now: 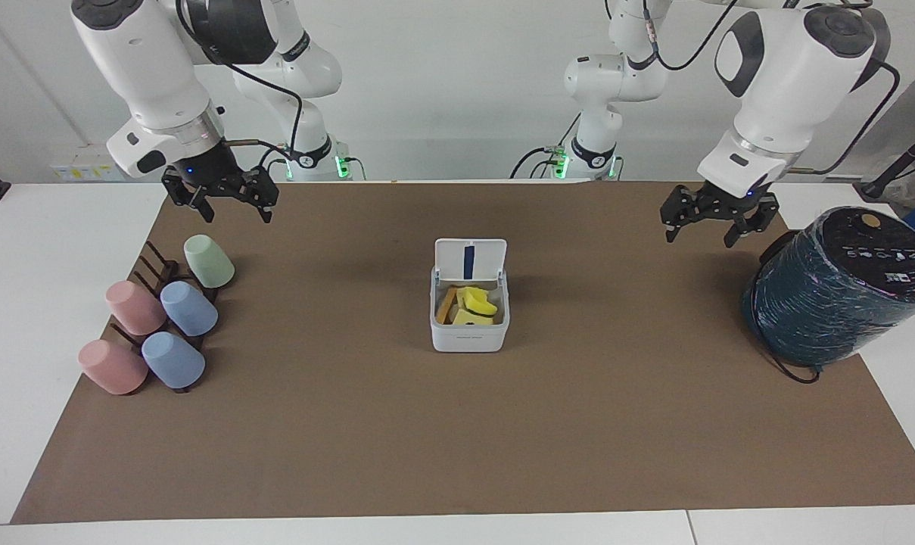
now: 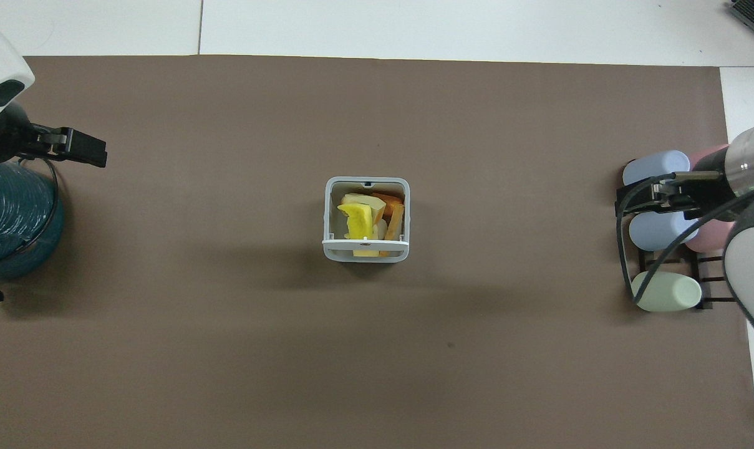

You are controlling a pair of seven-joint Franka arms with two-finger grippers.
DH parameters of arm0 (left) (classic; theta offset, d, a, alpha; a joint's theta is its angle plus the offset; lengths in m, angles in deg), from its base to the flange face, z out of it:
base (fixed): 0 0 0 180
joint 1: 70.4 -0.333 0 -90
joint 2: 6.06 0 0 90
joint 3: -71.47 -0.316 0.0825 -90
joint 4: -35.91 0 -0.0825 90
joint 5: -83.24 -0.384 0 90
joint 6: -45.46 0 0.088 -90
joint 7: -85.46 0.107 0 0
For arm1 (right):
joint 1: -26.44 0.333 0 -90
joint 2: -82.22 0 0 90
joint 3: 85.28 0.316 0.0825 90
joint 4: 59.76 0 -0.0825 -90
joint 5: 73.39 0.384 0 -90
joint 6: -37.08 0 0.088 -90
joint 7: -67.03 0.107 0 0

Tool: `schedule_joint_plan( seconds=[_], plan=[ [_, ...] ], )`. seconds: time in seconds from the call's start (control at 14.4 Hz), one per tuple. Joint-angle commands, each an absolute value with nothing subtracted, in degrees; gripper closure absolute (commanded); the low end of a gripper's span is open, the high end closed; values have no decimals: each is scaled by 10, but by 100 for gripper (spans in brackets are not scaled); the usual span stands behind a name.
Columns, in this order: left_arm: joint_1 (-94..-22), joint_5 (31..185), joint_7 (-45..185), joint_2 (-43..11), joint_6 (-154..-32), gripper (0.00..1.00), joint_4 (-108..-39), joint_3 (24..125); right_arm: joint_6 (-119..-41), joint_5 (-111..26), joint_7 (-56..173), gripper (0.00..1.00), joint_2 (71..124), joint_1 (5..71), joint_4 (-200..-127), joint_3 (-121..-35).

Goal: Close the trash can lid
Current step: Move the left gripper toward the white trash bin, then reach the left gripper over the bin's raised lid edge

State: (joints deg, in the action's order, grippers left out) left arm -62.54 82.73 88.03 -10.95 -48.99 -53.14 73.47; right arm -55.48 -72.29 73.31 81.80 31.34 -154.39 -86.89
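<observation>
The trash can [image 1: 468,337] is a small white square box in the middle of the brown mat, holding yellow and orange scraps; it also shows in the overhead view [image 2: 366,187]. Its lid [image 1: 470,260] stands upright and open on the edge nearer the robots, blue strip facing the camera; in the overhead view the lid [image 2: 365,240] is edge-on. My left gripper [image 1: 698,236] hangs open and empty over the mat between the can and the teal cylinder, well apart from the can. It also shows in the overhead view [image 2: 87,153]. My right gripper [image 1: 236,216] waits open and empty over the mat beside the green cup.
A large dark teal wrapped cylinder [image 1: 835,291] stands at the left arm's end of the table. A dark rack [image 1: 158,265] with several pastel cups [image 1: 188,306] sits at the right arm's end. The brown mat [image 1: 457,439] covers the table.
</observation>
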Motion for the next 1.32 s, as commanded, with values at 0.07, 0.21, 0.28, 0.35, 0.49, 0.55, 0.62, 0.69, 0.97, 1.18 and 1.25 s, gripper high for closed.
schedule_joint_plan(
  seconds=[0.07,0.21,0.28,0.35,0.49,0.55,0.62,0.69,0.97,1.18,1.25],
  plan=[
    [-578,849,824,-62,-479,12,-600,730,-560,-713,738,0,803,311,-1561,-869],
    [-550,857,785,-48,-476,41,-626,730,-560,-713,738,0,803,311,-1561,-869],
    [-536,862,758,-42,-480,49,-638,730,-560,-713,738,0,803,311,-1561,-869],
    [-520,867,724,-38,-482,59,-648,730,-560,-713,738,0,804,311,-1561,-869],
    [-492,891,665,-31,-493,77,-663,730,-560,-713,738,0,803,311,-1561,-869],
    [-478,898,652,-26,-499,81,-670,730,-560,-713,738,0,804,311,-1561,-869],
    [-465,902,639,-23,-507,83,-677,730,-560,-713,738,0,803,311,-1561,-869],
    [-451,910,619,-18,-519,86,-690,730,-560,-713,738,0,803,311,-1561,-869],
    [-385,931,533,-5,-639,90,-750,730,-560,-713,738,0,803,311,-1561,-869],
    [-360,934,503,-31,-711,91,-758,730,-560,-713,738,0,803,311,-1561,-869],
    [-356,940,498,-38,-733,91,-760,730,-560,-713,738,0,803,311,-1561,-869]
  ],
)
